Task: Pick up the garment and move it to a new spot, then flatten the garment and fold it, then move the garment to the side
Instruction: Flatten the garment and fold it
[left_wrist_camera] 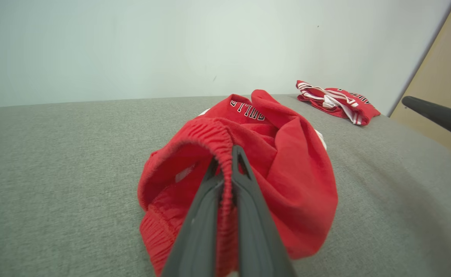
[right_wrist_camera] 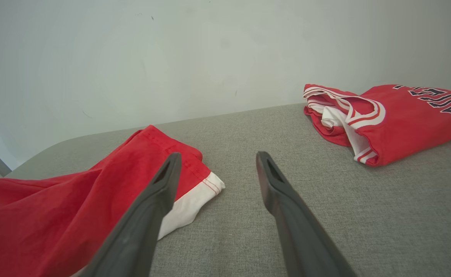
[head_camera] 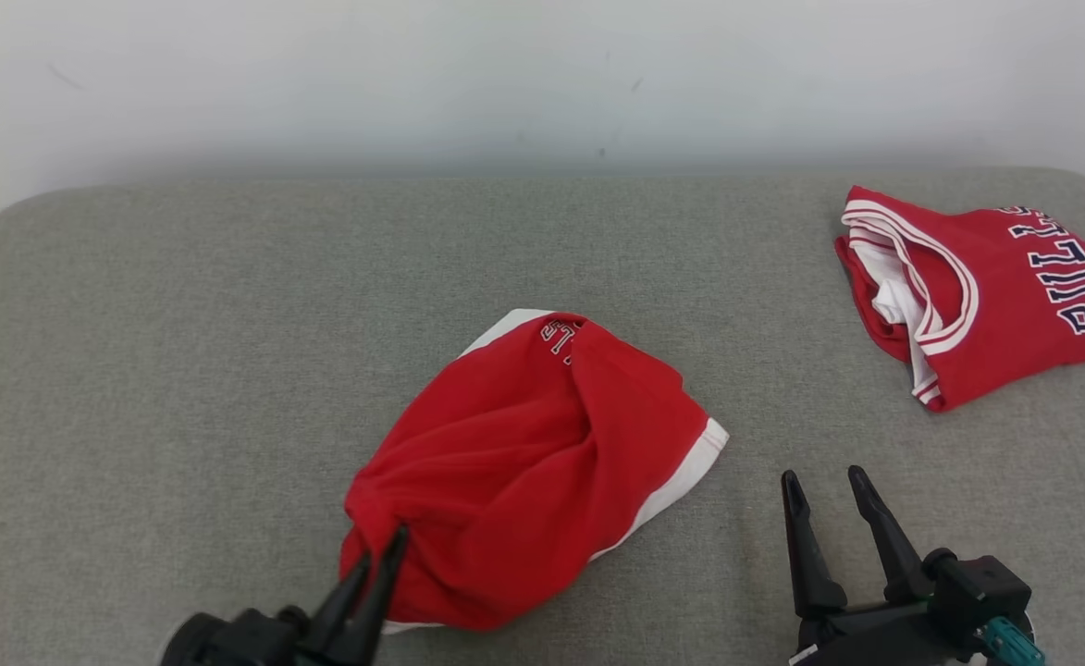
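Grey bench (head_camera: 181, 324) under a pale wall (head_camera: 505, 74), carrying the crumpled red garment (head_camera: 524, 444) mid-bench, pinched at its near-left edge by the closed left end effector (head_camera: 383, 544); further right, the right end effector (head_camera: 822, 474) spread wide and empty, a folded jersey (head_camera: 1014, 296) far right. Risks slipping free on a lift, given so thin a bite, or dragging bunched. Reads from the left wrist view as the ribbed waistband (left_wrist_camera: 202, 129) in the grip, from the head view as mere red folds.
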